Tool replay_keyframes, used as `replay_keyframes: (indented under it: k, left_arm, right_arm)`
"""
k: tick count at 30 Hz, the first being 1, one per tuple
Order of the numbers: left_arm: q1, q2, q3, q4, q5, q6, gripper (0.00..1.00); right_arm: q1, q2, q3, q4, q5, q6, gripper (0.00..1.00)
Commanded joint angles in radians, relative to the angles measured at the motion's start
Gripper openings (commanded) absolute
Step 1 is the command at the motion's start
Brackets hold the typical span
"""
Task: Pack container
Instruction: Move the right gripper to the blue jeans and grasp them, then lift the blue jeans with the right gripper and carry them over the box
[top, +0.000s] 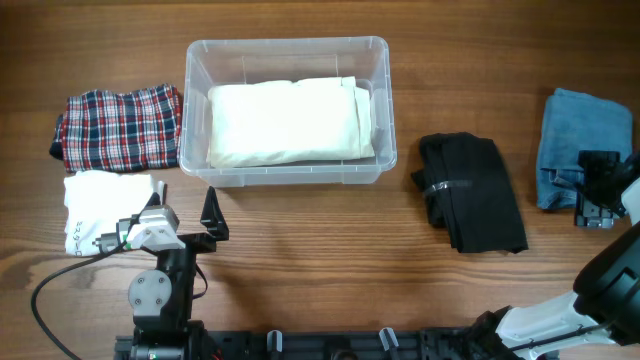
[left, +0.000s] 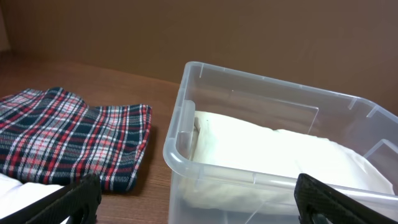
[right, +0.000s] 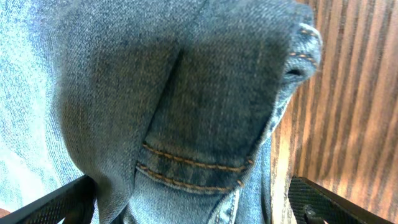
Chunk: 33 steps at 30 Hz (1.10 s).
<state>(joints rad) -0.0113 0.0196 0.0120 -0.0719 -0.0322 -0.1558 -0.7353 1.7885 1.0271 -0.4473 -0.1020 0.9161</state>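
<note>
1. The container (top: 290, 44) sits at the back middle, holding a white cloth (top: 288, 122).
2. The left gripper (left: 196, 205), fingers spread wide, is just before its left end.
3. The right gripper (right: 199, 205) is well apart, spread over blue jeans (right: 186, 93), maybe touching them.

I count one clear rectangular plastic container (top: 286, 50). I count five folded textile items, one of each kind: one cream-white folded cloth (top: 288, 122), one red, navy and white plaid garment (top: 118, 128), one white garment with small dark print (top: 100, 205), one black garment (top: 470, 192) and one blue denim garment (top: 580, 135).
</note>
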Motion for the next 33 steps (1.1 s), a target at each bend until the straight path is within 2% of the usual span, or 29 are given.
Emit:
replay_keyframes:
  k: [1,3,4,8,13,16,21,26,33]
  left_arm:
    - [-0.004,-0.005,-0.006,0.003,-0.011,-0.006,1.00]
    - [-0.004,-0.005,-0.006,0.003,-0.011,-0.006,1.00]
    - [-0.004,-0.005,-0.006,0.003,-0.011,-0.006,1.00]
    - [-0.004,-0.005,-0.006,0.003,-0.011,-0.006,1.00]
    - [-0.004,-0.005,-0.006,0.003,-0.011,-0.006,1.00]
    - [-0.004,-0.005,-0.006,0.003,-0.011,-0.006,1.00]
    - [-0.004,-0.005,-0.006,0.003,-0.010,-0.006,1.00]
    - [-0.004,-0.005,-0.006,0.003,-0.011,-0.006,1.00]
    - [-0.004,-0.005,-0.006,0.003,-0.011,-0.006,1.00]
  right_arm:
    - [0.005,0.072,-0.006,0.010,-0.004,0.008,1.00]
    - [0.005,0.090,-0.006,0.016,-0.004,0.007,0.99]
    - [0.005,0.099,-0.006,0.019,-0.004,0.006,0.96]
    - [0.005,0.111,-0.006,0.023,-0.004,0.000,0.71]
    - [0.005,0.111,-0.006,0.018,-0.005,-0.024,0.55]
    - [0.005,0.110,-0.006,0.018,-0.005,-0.079,0.38]
    - [0.005,0.109,-0.006,0.018,-0.036,-0.080,0.06]
    - [0.005,0.070,0.001,0.020,-0.077,-0.146,0.04]
    - [0.005,-0.179,0.016,0.045,-0.080,-0.270,0.04]
